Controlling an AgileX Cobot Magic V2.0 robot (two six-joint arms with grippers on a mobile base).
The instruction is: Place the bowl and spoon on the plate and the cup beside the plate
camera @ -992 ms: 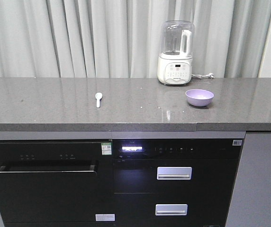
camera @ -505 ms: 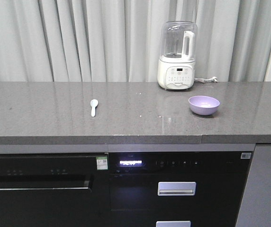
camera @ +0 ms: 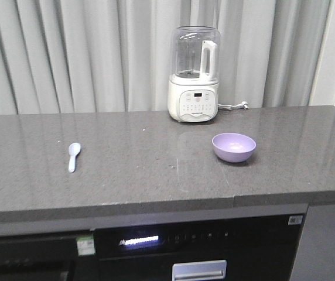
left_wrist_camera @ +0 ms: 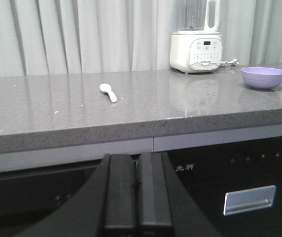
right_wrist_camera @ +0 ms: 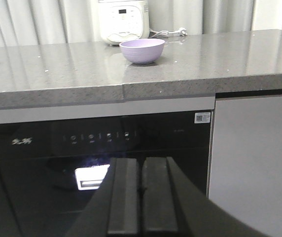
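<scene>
Compared with the earlier front view, the camera now sits closer to the counter (camera: 144, 181). The worktop fills more of the picture, and most of the black appliance front (camera: 156, 249) below it has dropped out of sight. The spoon and bowl keep their positions relative to each other.

1. Grippers. The left gripper (left_wrist_camera: 137, 160) and the right gripper (right_wrist_camera: 141, 163) each show their two black fingers pressed together with nothing between them. Both sit above worktop height, facing the appliance front, well apart from any task item.

2. Spoon. The spoon (camera: 73, 156) lies flat on the left part of the counter, scoop pointing away from the robot. Nothing is touching it.

3. Bowl. The bowl (camera: 233, 147) stands upright and empty on the right part of the counter, well apart from the spoon.

4. Background. A white blender (camera: 194, 76) stands behind the bowl, near the curtain (camera: 68, 52).

5. Missing items. No plate and no cup appear in any view. Their location cannot be determined.

Progress assessment: no part of the arrangement is complete. The bowl and spoon are not on a plate and no cup is placed. Remaining work, as judged from this state: move the arms forward over the counter, locate the plate, put the bowl and spoon on it, then set the cup beside it.
</scene>
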